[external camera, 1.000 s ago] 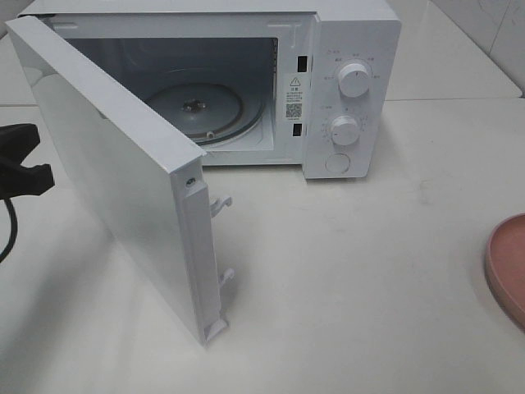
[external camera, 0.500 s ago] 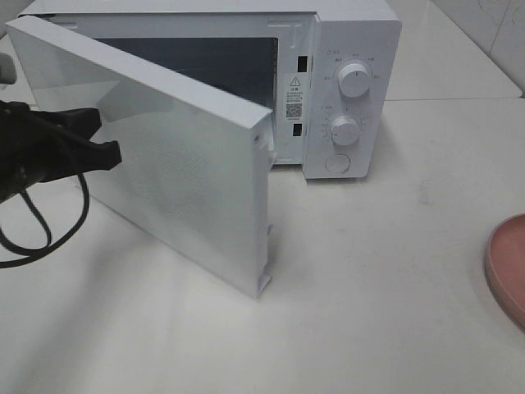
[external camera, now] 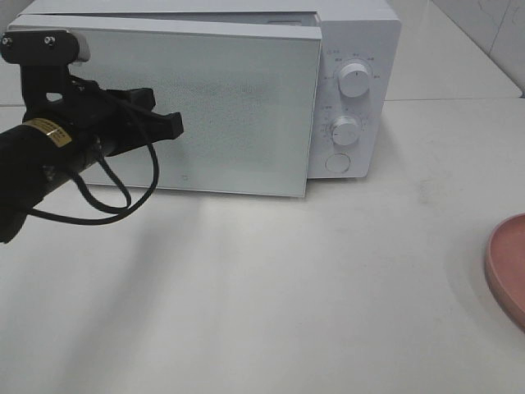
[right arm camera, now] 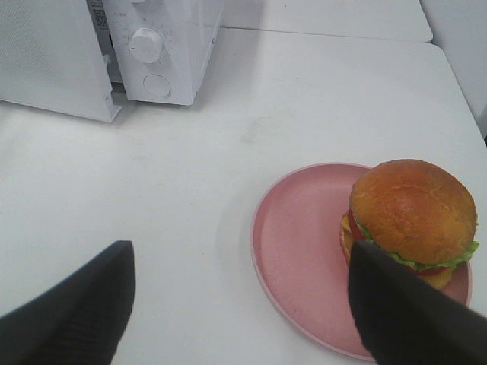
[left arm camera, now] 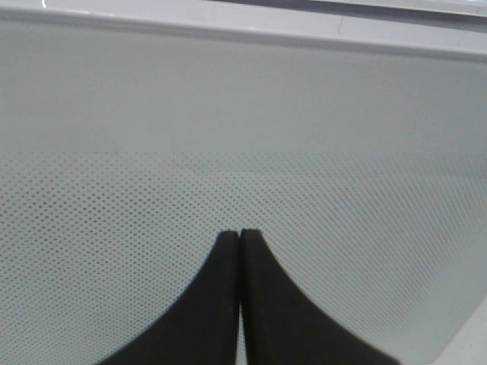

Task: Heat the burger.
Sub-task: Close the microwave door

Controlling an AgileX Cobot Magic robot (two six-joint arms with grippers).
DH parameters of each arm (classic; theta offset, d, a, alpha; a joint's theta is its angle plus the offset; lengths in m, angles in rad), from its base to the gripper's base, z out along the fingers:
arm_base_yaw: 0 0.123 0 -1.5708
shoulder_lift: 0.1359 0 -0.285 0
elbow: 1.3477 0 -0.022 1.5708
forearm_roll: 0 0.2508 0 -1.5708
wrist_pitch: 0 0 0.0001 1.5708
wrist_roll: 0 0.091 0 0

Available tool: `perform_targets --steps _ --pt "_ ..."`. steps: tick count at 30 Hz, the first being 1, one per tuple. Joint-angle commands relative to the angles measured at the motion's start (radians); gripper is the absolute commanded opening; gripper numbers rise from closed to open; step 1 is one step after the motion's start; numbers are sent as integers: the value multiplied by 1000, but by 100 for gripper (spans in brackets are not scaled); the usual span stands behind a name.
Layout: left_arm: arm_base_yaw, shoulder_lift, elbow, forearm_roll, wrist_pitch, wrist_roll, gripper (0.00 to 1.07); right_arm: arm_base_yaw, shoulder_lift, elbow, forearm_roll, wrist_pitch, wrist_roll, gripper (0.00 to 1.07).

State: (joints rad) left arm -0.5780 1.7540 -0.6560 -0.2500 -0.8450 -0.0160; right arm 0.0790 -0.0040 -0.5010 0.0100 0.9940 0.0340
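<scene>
Now the microwave [external camera: 353, 90] door [external camera: 205, 107] stands almost shut, a thin gap left along its top edge, whereas a second ago it hung wide open and showed the glass turntable inside; half a second ago it was partway round. The left tool [external camera: 168, 125] has come in from the 9 o'clock edge of the high view and sits with its tip against the dotted door panel, its two fingers [left arm camera: 262, 304] pressed together with nothing between them. The burger [right arm camera: 411, 217] rests on the pink plate [right arm camera: 300, 251] on the white surface [external camera: 328, 287], well apart from the microwave; in the high view only the plate's rim shows at the 3 o'clock edge, unchanged. The right tool [right arm camera: 240, 304] hangs wide apart above the plate, gripping nothing, one finger beside the burger.
</scene>
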Motion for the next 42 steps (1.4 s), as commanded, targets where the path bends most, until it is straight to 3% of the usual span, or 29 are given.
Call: perform_targets --steps 1,10,23,32,37,42 --pt "-15 29 -52 -36 -5 4 0 -3 -27 4 3 0 -15 75" --pt "-23 101 -171 -68 11 34 0 -3 -27 4 3 0 -15 75" --pt "-23 177 -353 -165 55 149 0 -3 -27 4 3 0 -15 75" --pt "-23 171 -359 -139 122 157 0 -3 -27 4 3 0 -15 75" --pt "-49 123 -355 -117 265 163 0 -3 -27 4 3 0 -15 75" --pt "-94 46 -302 -117 358 229 0 -3 -27 4 3 0 -15 75"
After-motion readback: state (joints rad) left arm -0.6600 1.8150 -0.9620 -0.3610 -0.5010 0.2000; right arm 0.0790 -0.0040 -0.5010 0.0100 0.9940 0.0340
